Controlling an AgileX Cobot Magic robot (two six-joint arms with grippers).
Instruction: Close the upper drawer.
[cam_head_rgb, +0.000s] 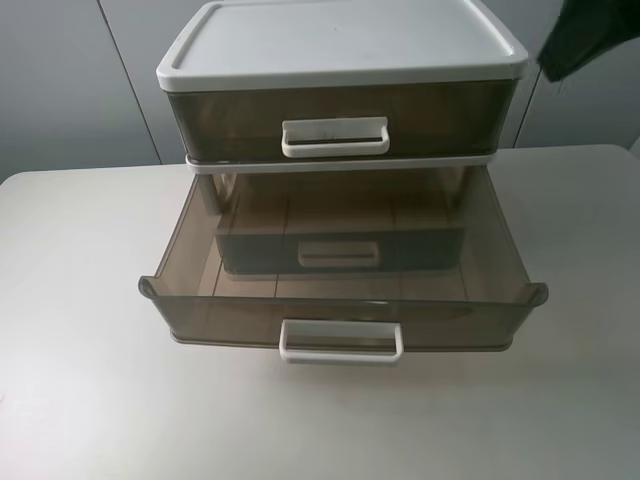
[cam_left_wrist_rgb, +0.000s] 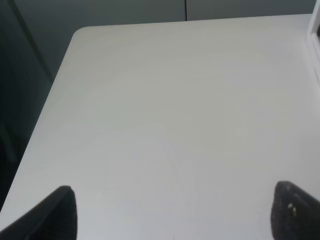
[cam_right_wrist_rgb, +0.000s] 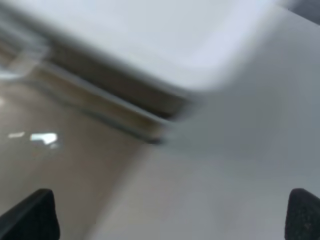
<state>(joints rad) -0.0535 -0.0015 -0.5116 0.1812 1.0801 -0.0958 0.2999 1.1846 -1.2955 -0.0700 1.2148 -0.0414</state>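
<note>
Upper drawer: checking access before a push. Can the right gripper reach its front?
Probably yes: the right gripper is open beside the cabinet, nothing covers the upper drawer; the lower drawer juts out below it.

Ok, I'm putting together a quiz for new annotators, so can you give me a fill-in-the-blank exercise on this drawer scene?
1. The upper drawer looks pushed in, while the lower drawer is pulled ____.
2. The lower drawer's handle is ____ in colour.
3. The open left hand hovers over a bare ____ and holds nothing.

Missing words: out; white; table.
</note>
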